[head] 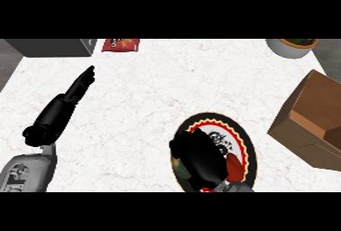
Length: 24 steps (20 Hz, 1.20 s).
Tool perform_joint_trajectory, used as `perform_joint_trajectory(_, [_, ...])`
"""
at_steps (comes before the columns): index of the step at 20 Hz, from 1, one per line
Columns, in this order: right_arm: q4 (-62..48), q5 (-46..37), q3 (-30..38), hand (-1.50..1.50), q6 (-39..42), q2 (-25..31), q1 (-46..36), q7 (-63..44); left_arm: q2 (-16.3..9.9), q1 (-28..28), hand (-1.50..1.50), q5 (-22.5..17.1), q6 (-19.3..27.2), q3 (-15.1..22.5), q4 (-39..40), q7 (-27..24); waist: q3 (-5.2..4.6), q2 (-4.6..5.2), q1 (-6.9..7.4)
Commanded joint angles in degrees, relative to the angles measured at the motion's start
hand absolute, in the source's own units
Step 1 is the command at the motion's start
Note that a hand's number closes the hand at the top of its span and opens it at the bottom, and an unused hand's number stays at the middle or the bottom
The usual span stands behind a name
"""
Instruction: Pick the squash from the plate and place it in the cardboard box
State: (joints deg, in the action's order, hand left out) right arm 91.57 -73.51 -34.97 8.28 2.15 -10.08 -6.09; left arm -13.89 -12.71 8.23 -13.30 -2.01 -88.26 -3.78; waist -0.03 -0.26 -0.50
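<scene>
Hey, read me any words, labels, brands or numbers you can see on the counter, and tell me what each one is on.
No text here can be read.
Red packet: pale marks on its face, too blurred to read.
Plate: black and white pattern in its middle, no legible letters.
Cardboard box: no markings show.

The plate (248,145) lies on the counter (153,94) at about 5 o'clock from the middle, and the right hand (200,159) is over its left part. The cardboard box (313,122) stands just beside the plate at 3 o'clock, and a pot (288,48) stands at 2 o'clock near the far edge. The left hand (63,106) is at 9 o'clock, well apart from the plate, while a packet (120,44) and a box-like appliance (53,47) lie at 11 o'clock.
</scene>
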Motion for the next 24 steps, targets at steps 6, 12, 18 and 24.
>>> perform_joint_trajectory(6, [29.1, -0.3, 2.2, 1.5, 12.0, 1.8, 2.4, -7.0, -1.6, 4.5, 0.0, -1.1, -1.9, -1.2, -5.4, 0.7, 0.03, -0.13, 0.29])
perform_joint_trajectory(12, [33.9, 4.4, 13.0, 1.5, 7.4, -2.1, 1.3, -18.2, -0.2, 3.1, 0.0, -0.9, -1.7, -0.2, -3.8, 1.1, 0.06, 0.1, 0.48])
perform_joint_trajectory(18, [33.0, 10.9, 32.6, 1.5, 12.4, -0.9, -6.6, -18.4, -1.3, 3.5, 0.0, -1.6, -3.2, -1.7, -1.2, -2.4, 0.03, 0.33, 0.75])
perform_joint_trajectory(24, [23.7, 18.7, 48.0, 1.5, 14.5, 8.5, -13.9, -14.1, 0.0, 1.5, 0.0, 0.4, -1.8, -0.9, 0.4, -2.8, 0.04, 0.43, 0.57])
